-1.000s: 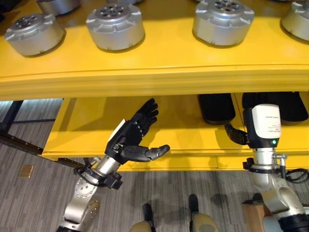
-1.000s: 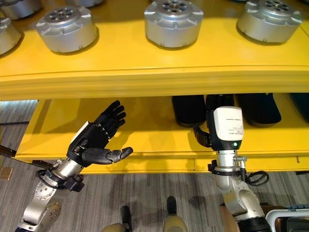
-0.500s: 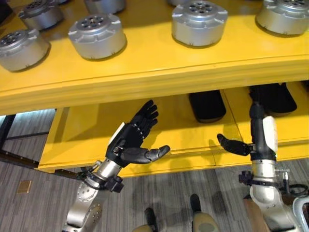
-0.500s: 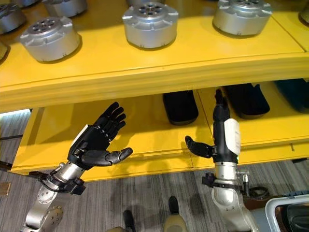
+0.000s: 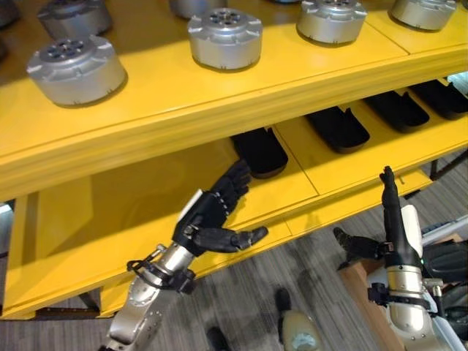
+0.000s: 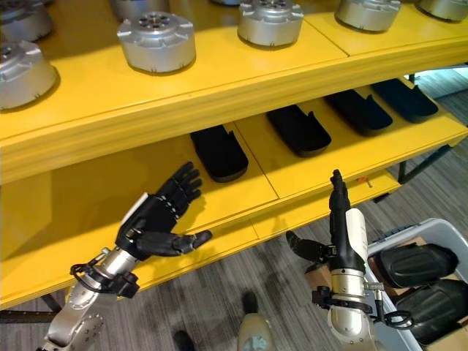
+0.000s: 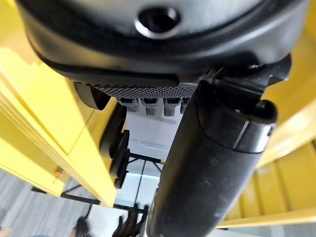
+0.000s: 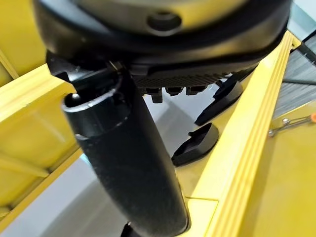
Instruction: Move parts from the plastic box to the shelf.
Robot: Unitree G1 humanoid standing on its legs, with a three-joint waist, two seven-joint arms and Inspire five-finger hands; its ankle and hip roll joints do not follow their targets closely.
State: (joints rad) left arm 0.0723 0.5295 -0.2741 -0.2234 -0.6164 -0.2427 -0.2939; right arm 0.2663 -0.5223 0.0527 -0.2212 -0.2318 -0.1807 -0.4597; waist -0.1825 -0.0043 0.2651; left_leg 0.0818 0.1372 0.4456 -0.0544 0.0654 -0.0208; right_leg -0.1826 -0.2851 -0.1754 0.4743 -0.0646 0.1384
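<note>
Setting: grey striped carpet floor (image 6: 241,270) under a yellow multi-tier metal shelf (image 6: 219,88).
Upper tier: we see round silver machined metal housings (image 6: 156,40) standing in rows, well above our fingertips.
Lower tier: black moulded plastic parts (image 6: 219,152) lie side by side, the nearest just beyond our left fingertips.
Left hand (image 6: 157,219): fingers straight and spread, thumb out, palm empty, hovering over the lower tier's front edge.
Right hand (image 6: 342,234): fingers straight and pointing forward, thumb out to the side, empty, in front of the shelf edge.
Container: pale grey plastic box (image 6: 439,232) beside our right wrist, holding at least two black moulded parts (image 6: 417,263).
Task state: we judge no part is in hand; the next pick waits in the box.
Risk: reaching down, our right hand could knock the box rim, or a one-handed grasp could let a smooth black part slip.
</note>
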